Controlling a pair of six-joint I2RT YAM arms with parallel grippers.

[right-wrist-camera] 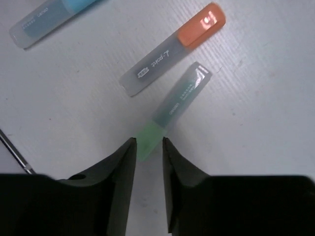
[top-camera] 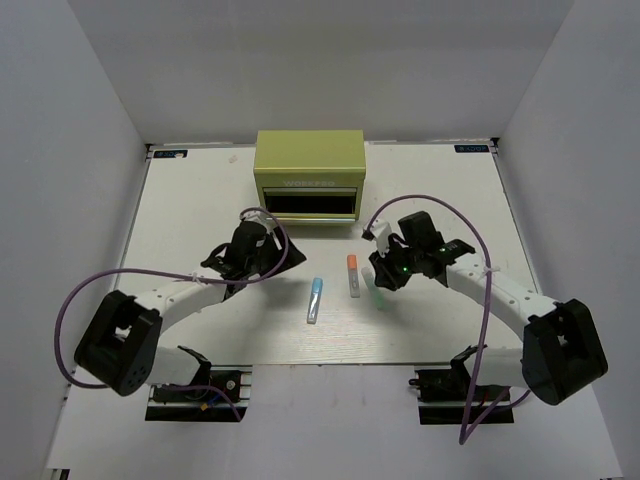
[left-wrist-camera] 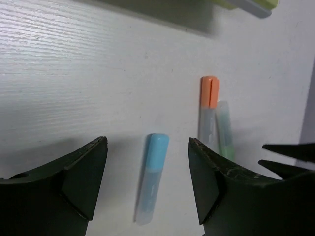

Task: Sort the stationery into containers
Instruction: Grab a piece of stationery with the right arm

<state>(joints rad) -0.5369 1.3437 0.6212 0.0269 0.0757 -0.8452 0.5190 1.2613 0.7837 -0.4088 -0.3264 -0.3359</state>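
White wood-grain table [top-camera: 190, 200]; plain pale grey walls [top-camera: 320, 60] on three sides; soft even light.

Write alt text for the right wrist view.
The right gripper hovers over the mint cap end of a green marker lying on the white table. An orange-capped marker lies just beyond it, roughly parallel, and a blue marker runs out of the top left corner.
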